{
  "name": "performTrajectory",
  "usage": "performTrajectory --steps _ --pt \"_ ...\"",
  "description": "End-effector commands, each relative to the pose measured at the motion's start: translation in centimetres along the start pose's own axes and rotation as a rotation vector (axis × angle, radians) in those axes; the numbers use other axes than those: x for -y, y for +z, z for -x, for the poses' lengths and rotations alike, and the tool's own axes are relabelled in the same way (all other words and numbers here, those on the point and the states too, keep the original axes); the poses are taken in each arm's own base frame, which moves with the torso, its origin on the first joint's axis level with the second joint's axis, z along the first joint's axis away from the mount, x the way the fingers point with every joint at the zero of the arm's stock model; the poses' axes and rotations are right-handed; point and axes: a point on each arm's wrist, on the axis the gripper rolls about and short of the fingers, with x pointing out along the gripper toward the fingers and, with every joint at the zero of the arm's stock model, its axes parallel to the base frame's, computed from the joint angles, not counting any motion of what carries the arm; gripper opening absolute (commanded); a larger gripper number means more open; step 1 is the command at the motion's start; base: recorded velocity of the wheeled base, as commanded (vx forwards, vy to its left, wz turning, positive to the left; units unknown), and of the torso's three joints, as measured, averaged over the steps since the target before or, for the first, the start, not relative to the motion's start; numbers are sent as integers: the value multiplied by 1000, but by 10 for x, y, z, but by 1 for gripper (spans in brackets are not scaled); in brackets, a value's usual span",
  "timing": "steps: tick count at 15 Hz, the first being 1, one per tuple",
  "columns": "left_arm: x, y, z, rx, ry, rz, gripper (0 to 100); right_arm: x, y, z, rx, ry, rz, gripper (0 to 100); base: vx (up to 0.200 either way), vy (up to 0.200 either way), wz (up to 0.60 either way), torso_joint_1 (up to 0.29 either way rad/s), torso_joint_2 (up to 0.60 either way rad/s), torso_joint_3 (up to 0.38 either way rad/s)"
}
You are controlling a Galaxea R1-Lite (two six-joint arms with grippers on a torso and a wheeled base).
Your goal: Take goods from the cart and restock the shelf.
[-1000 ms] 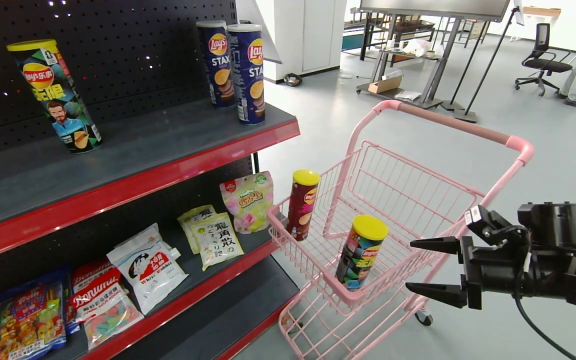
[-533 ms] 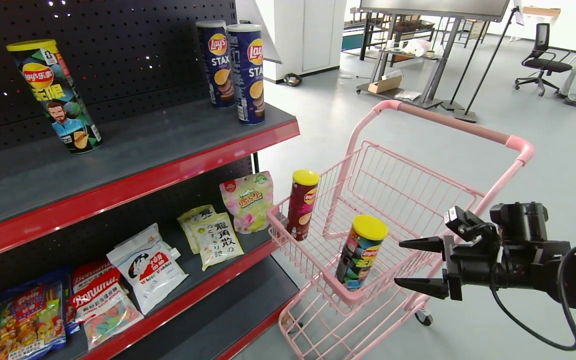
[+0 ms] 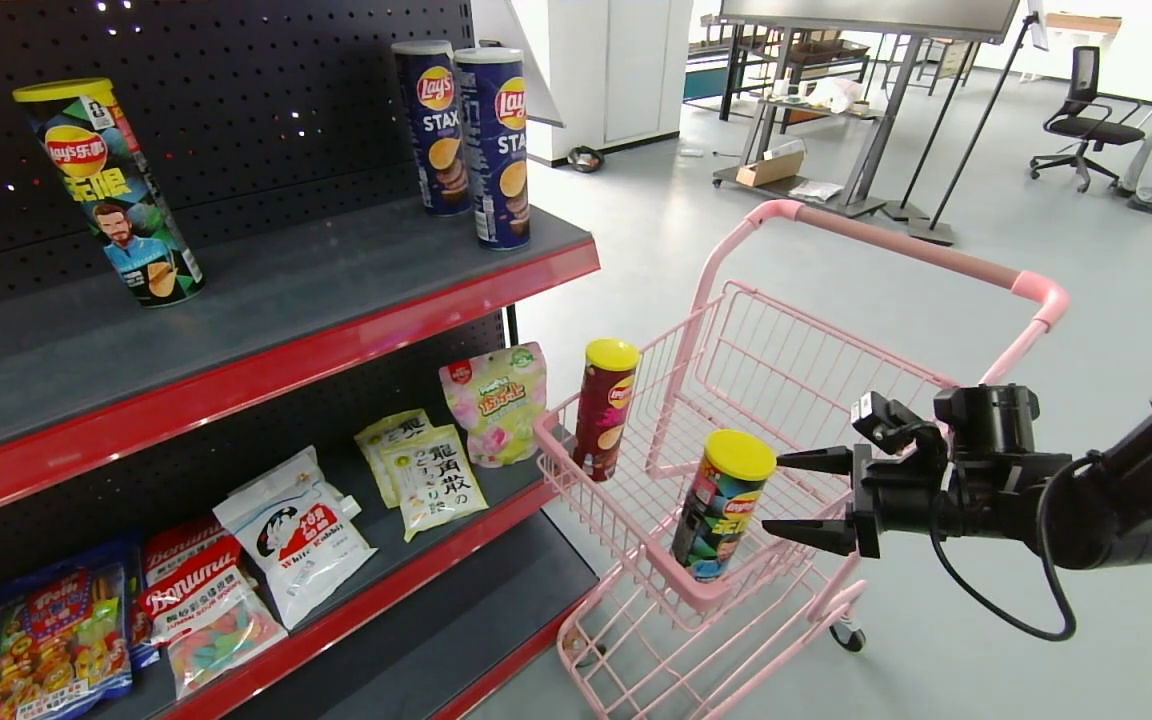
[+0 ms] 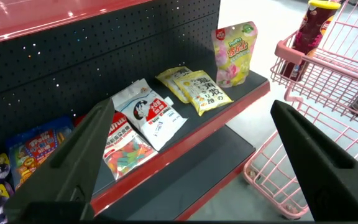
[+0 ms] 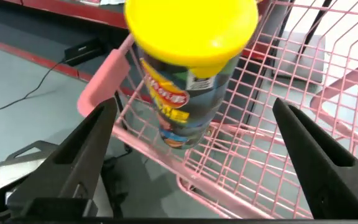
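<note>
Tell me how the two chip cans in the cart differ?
The red can is dark red; the colourful can has a bright many-coloured pattern. The red can stands in the cart beside the shelf; the colourful can stands nearer the open right gripper. Both have yellow lids.

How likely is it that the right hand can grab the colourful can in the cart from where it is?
Probably yes. The right hand is open and level with the top part of the colourful can, which stands upright and rises above the rim of the cart. Nothing shows between them.
</note>
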Motion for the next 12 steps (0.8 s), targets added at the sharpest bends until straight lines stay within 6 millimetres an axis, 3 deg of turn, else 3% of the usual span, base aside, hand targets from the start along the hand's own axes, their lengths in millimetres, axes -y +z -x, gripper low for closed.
performTrajectory --steps 1,8,12 --pt "0 0 0 -1 0 0 100 9 -5 -8 -2 3 -4 100 0 0 0 0 0 0" --pt "0 0 0 -1 0 0 100 9 12 -33 25 51 21 100 0 0 0 0 0 0" --pt "0 0 0 -1 0 -1 100 8 11 -49 23 85 15 100 0 0 0 0 0 0"
